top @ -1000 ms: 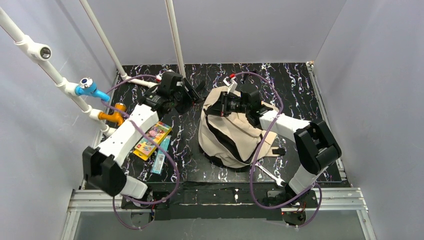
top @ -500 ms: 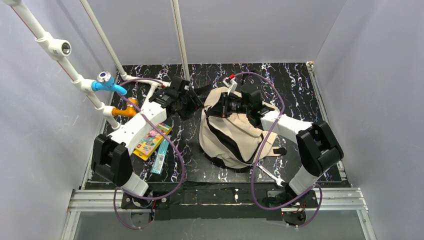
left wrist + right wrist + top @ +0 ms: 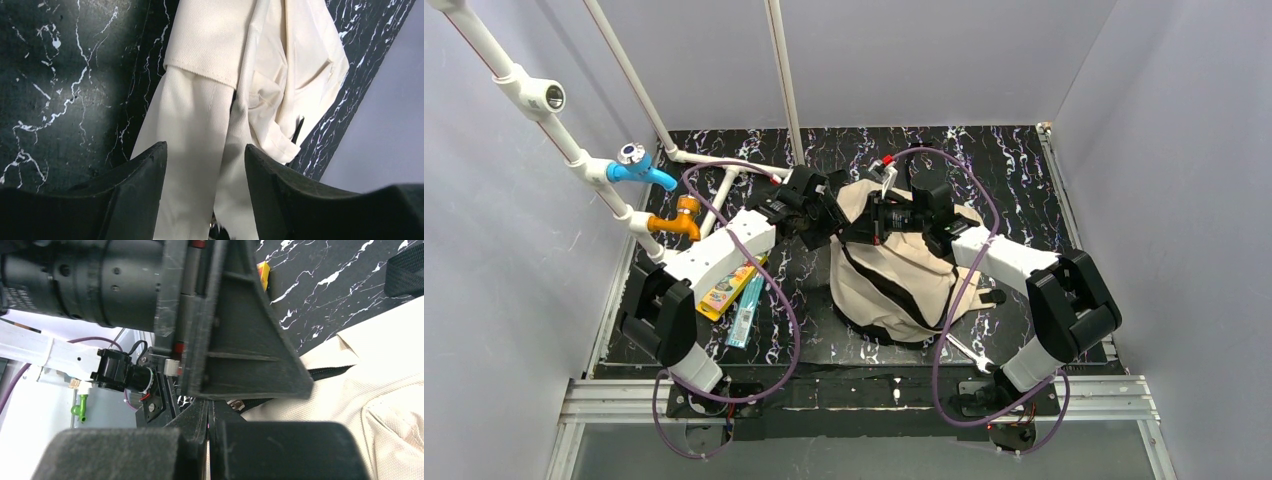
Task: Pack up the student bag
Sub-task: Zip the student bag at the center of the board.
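Straddling a fold of the student bag [image 3: 210, 95], left end effector [image 3: 205, 150] is half open; right end effector [image 3: 209, 414] shut; contents hidden.

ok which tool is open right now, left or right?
The left tool: its jaws stand apart, with the beige fabric of the student bag showing between them. On the right tool the jaws are pressed together.

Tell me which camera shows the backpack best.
The top camera: the whole backpack is in view, straps included. Of the backpack, the left wrist camera shows mostly pale fabric folds; the right wrist camera only a beige corner.
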### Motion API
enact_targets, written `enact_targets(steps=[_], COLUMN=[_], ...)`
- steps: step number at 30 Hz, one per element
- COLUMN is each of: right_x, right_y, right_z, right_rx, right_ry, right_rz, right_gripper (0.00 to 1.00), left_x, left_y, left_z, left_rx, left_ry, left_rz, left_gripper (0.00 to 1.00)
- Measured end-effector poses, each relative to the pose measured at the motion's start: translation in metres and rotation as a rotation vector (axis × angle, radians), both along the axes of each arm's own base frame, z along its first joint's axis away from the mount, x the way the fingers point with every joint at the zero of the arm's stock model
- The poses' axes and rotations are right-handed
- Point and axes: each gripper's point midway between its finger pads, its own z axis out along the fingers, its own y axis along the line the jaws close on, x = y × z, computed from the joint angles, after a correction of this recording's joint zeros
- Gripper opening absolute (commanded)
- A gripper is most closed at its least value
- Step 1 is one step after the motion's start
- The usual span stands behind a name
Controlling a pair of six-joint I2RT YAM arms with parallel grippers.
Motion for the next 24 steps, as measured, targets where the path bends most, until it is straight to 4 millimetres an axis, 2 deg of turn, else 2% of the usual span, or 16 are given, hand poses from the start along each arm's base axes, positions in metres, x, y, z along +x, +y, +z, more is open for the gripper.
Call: enact_targets(steps=[7,12,17,19,24], right_x=[-0.001,-0.004,-0.009,-0.014,-0.045], right_y=[-0.002,-0.006,-0.011,-0.009,0.002], right_z=[-0.005,-0.007,-0.007,-0.010,-0.008], right_rx=[-0.022,-0.054,-0.082,-0.093,-0.108], right_ry=[-0.017,-0.032,-0.038,-0.032,-0.020], right_rz=[0.008,0.012,0.014,0.020,0.063], right_gripper=[0.01,0.01,0.01,0.01,0.01], left_x=[0.009,0.013,0.014,0.015,0.016], left_y=[-0.013,-0.015,-0.014,-0.014,-0.013], left_z=[-0.011,-0.020,-0.031,-0.034,-0.041], left_rx=[-0.025,-0.010,0.020,0.028,0.055], left_ry=[-0.001,-0.004,0.004,0.007,0.007], left_rz=[-0.017,-0.034,-0.053,-0.059,-0.082], left_gripper=[0.25,0.11,0.00,0.00,0.00])
